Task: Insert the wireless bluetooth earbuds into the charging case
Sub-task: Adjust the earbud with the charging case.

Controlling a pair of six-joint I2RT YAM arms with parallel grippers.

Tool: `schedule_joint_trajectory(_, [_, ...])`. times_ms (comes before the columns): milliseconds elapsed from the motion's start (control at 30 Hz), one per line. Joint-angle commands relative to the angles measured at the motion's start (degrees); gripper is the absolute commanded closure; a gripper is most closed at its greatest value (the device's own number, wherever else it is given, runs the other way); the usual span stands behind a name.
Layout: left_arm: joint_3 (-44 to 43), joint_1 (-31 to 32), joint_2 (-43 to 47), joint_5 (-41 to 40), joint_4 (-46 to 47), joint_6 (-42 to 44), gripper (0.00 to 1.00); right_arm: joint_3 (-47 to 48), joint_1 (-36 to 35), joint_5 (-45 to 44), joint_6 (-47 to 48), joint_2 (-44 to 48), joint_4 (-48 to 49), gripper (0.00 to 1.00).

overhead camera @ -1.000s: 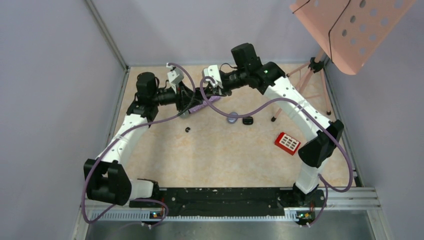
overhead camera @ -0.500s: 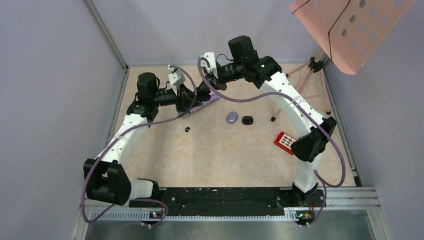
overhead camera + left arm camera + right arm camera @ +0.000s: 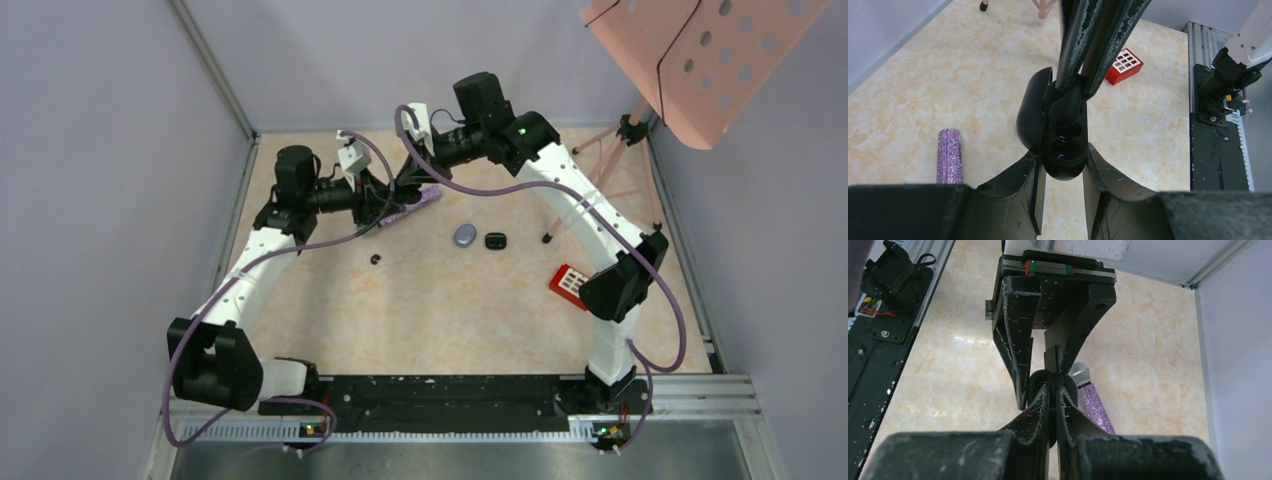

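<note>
Partway through, judging from the wrist views: one earbud at the mouth of the case, not yet seated, and more left to do. Held above the table (image 3: 450, 320) in the left gripper (image 3: 1063, 160), clamped across its lower body between both fingers: the black charging case (image 3: 1064, 145), lid swung open to one side. Meeting it from the opposite side, the right gripper (image 3: 1075, 87), fingers drawn almost together and nipping what looks like a black earbud (image 3: 1065, 107) right at their tips; black on black there, so hard to be sure of the outline. That earbud at the well farther from the left gripper's fingers, with no sign of it sunk flush. Second well, nearer those fingers, glossy and bare. Out on the table, well apart from both grippers, a loose earbud (image 3: 376, 260), tiny and black, probably the next to fetch. Further right, a grey-lilac oval case (image 3: 465, 235) and a small black case (image 3: 495, 240) side by side, untouched; no lilac earbuds in sight in any view. Close beside the working spot, the purple glitter microphone (image 3: 949, 156); far off toward the right arm, the red block (image 3: 1124, 66). Remaining, as a judgement: press the pinched earbud home, let go, collect the loose one, seat it in the free well, then close the lid
</note>
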State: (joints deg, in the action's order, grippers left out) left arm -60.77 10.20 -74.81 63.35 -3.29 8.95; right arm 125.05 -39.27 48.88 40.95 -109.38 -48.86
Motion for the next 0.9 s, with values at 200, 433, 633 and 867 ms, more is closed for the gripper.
schedule_joint_trajectory(200, [-2.86,0.20,0.45,0.82,2.82,-0.98,1.00,0.81,-0.72,-1.18,4.48,0.73,-1.11,1.00])
schedule_joint_trajectory(433, [-2.79,0.17,0.21,0.80,5.45,-2.73,1.00,0.17,-0.81,-0.81,4.26,0.53,-1.02,1.00])
schedule_joint_trajectory(633, [-2.77,0.17,0.53,0.81,6.34,-3.42,1.00,0.49,-1.16,-0.76,3.91,-0.57,-1.94,1.00])
schedule_joint_trajectory(867, [-2.33,0.17,1.01,1.15,7.24,-4.01,1.00,1.28,-1.34,-0.57,3.67,-1.90,-2.23,1.00])
